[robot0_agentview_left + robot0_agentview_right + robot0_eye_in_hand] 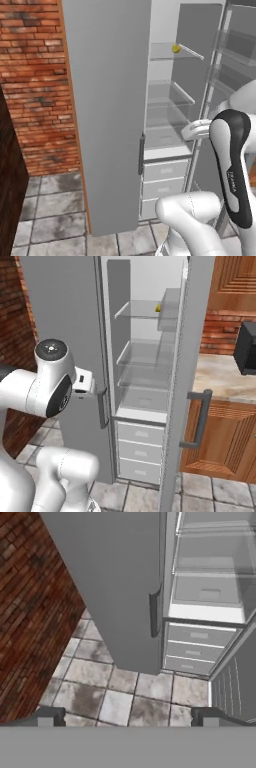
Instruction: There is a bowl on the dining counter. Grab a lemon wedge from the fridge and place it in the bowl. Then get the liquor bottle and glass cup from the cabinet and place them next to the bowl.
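Observation:
The fridge [145, 356] stands open with only the right door swung wide. A small yellow lemon wedge [175, 48] lies on its top glass shelf, toward the back; it is also in the right base view [158, 307]. My gripper [127, 717] is open and empty, its fingertips [50, 714] spread wide. It hovers in front of the left door [120, 582], level with that door's dark handle [156, 614] and well below the lemon shelf. The bowl, liquor bottle and glass cup are out of view.
The right fridge door [182, 381] with its handle [200, 418] juts out toward me. White drawers [162, 185] fill the fridge's bottom. A brick wall [35, 75] is on the left. On the right are wooden cabinets [225, 436], a counter [220, 381] and a black appliance [247, 348].

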Robot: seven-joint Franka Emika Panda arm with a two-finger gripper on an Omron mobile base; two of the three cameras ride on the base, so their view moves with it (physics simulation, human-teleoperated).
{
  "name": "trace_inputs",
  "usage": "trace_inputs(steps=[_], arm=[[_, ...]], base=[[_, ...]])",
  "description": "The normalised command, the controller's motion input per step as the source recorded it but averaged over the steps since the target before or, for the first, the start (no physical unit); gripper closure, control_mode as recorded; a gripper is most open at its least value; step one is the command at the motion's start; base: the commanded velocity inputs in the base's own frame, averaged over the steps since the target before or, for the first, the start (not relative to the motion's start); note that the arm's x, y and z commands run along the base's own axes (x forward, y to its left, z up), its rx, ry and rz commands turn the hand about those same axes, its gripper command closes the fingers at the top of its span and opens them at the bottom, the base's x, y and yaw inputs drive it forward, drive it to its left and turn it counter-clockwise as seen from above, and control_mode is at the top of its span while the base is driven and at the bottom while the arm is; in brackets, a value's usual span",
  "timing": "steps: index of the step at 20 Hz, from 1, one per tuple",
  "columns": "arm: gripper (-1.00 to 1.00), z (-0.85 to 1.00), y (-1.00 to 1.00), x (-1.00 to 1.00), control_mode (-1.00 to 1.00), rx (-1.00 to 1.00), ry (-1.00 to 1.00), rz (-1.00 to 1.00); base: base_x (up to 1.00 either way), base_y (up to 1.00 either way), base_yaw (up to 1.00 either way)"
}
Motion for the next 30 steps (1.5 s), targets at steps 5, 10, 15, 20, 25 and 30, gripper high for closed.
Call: trace_inputs(steps=[5, 10, 15, 20, 25, 30], arm=[[-1.0, 0.0, 0.0, 0.0, 1.0, 0.0, 0.0, 0.0], [-1.0, 0.0, 0.0, 0.0, 1.0, 0.0, 0.0, 0.0], [-1.0, 0.0, 0.0, 0.0, 1.0, 0.0, 0.0, 0.0], [-1.0, 0.0, 0.0, 0.0, 1.0, 0.0, 0.0, 0.0], [-1.0, 0.0, 0.0, 0.0, 1.0, 0.0, 0.0, 0.0], [-1.0, 0.0, 0.0, 0.0, 1.0, 0.0, 0.0, 0.0]], base=[[0.35, -0.39, -0.02], [0.56, -0.24, -0.18], [0.78, -0.06, -0.26], [0.8, 0.0, -0.36], [0.54, -0.02, -0.32], [0.62, -0.01, -0.14]])
